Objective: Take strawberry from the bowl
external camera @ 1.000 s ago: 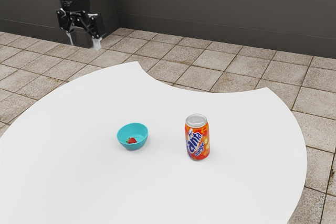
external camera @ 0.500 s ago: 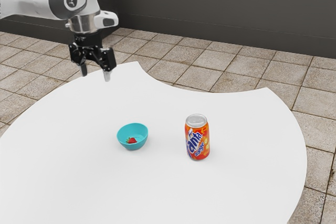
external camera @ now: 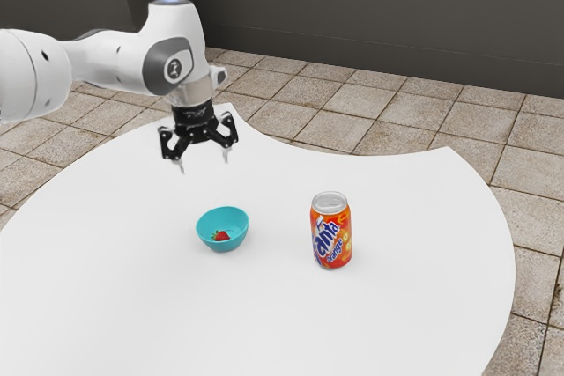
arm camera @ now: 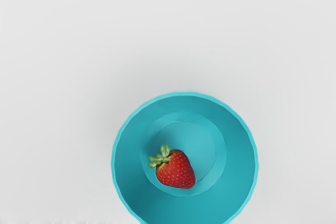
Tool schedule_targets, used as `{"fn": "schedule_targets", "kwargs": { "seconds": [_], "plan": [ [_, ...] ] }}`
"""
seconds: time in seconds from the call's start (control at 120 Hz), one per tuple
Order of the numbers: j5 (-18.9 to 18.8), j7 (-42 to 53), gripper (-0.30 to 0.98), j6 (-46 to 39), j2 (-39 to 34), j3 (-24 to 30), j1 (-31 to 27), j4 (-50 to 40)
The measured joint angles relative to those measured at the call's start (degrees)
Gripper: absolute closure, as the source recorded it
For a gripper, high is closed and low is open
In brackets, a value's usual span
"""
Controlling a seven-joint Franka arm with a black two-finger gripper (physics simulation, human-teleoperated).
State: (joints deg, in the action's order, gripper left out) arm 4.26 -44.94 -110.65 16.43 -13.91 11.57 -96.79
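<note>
Reaching over the white table (external camera: 132, 305) from the exterior view's left, with the gripper (external camera: 204, 165) spread wide and empty, presumably to straddle the fruit. Best lowered well clear of the can (external camera: 332, 235) at the exterior view's right, into the bowl (arm camera: 239, 161), toward the strawberry (arm camera: 177, 172) lying slightly off-centre on the bottom.

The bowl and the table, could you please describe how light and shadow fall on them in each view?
Wrist view: a soft, faint grey shadow lies on the table beside the bowl, whose inside is unevenly shaded. Exterior view: the table looks bright and even, with no hard-edged shadow.
</note>
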Motion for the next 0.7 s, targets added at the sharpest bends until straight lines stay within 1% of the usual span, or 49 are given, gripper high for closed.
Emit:
{"fn": "schedule_targets", "kwargs": {
  "seconds": [0.15, 0.317, 0.467, 0.7],
  "plan": [
    [0.76, -11.71, 0.05, -2.56, 1.29, 0.26, 0.16, -1.01],
    [1.08, -21.61, 0.14, -6.23, 1.47, 0.28, 0.23, -4.48],
    [1.17, -28.48, 0.2, -8.09, 2.59, 0.23, 0.32, -5.52],
    [2.55, -36.27, 0.29, -11.0, 5.64, 0.24, 0.35, -6.87]
  ]
}}
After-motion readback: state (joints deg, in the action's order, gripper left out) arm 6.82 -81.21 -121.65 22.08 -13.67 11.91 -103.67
